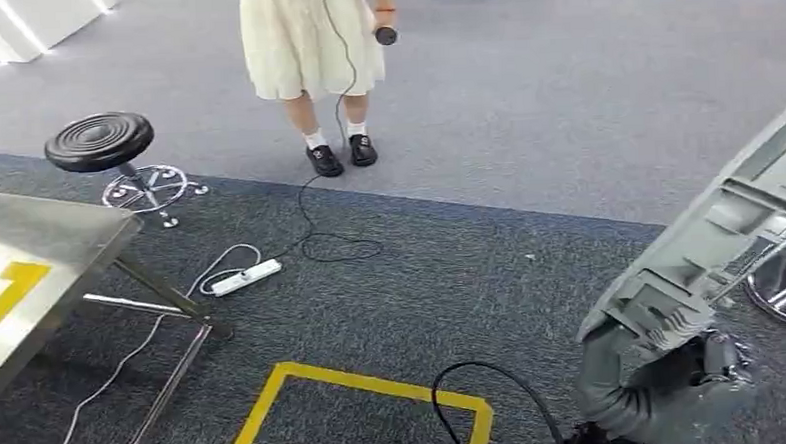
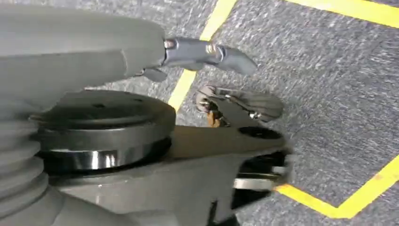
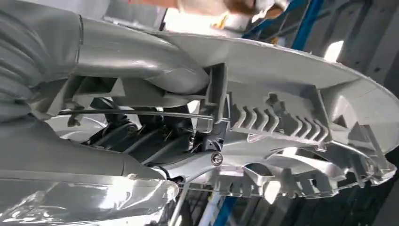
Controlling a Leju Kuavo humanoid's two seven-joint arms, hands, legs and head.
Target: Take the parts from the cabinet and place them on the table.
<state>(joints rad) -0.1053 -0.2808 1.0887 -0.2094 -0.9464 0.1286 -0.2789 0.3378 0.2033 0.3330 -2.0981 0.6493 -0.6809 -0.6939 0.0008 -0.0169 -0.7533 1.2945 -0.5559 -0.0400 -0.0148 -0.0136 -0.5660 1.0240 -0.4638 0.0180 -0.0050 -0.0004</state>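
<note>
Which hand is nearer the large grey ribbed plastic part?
Right. The right hand grips the grey ribbed plastic part; the left hand hangs over yellow-taped carpet, apart from it.

open carpet lies between the worktop (image 1: 40, 247) on the left and the right hand (image 1: 676, 380) with its long grey part (image 1: 730, 227). a stool (image 1: 100, 142), power strip (image 1: 243, 279), trailing cables (image 1: 320, 240) and a standing person (image 1: 311, 45) crowd the far side.

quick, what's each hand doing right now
Left hand: holds nothing, fingers apart, hanging over the carpet.
Right hand: grips the grey plastic part.
</note>
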